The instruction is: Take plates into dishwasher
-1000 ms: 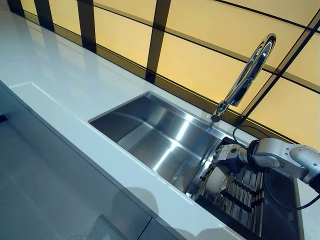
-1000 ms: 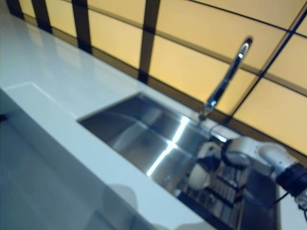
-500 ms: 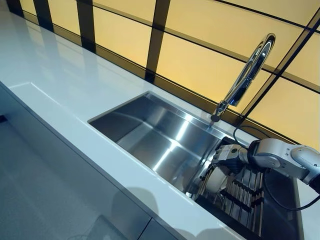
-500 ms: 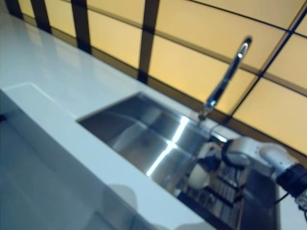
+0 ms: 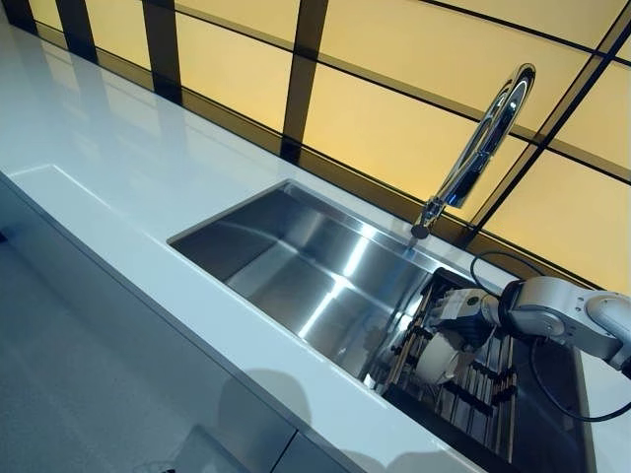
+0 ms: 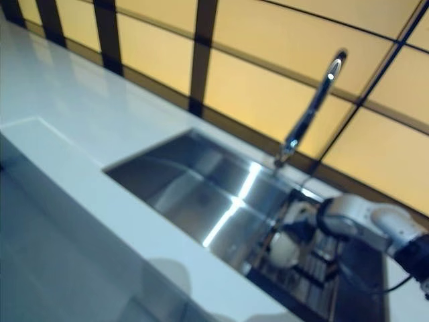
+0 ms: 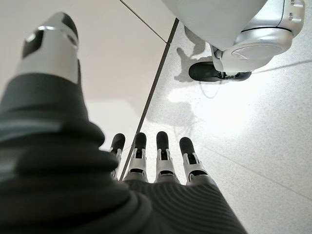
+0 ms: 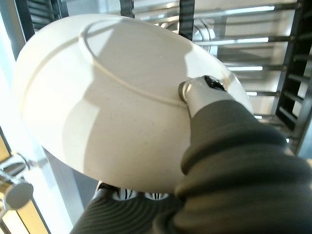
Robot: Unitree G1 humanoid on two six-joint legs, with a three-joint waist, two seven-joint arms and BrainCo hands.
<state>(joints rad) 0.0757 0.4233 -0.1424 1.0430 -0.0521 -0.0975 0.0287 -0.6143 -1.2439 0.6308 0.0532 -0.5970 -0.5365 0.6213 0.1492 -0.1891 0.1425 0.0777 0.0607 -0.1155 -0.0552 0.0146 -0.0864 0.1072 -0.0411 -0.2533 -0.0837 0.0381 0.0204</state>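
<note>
Plate in the right hand, over the drying rack

Round white ceramic plate (image 8: 122,102) is pinched by the right hand (image 5: 461,317), thumb on its underside and fingers behind its rim, tilted on edge above the dark slatted rack (image 5: 488,394) just right of the steel sink basin (image 5: 296,266). Curved chrome tap (image 5: 478,148) stands behind; lifting toward the robot looks clear. Left hand (image 7: 156,165) hangs relaxed, fingers straight, over the floor.

Rack (image 5: 473,399) right of sink (image 5: 296,266) in counter (image 5: 108,177); faucet (image 5: 478,148) behind; plate (image 5: 436,357) in rack.

White plate (image 8: 112,107) over dark rack (image 5: 473,389)
</note>
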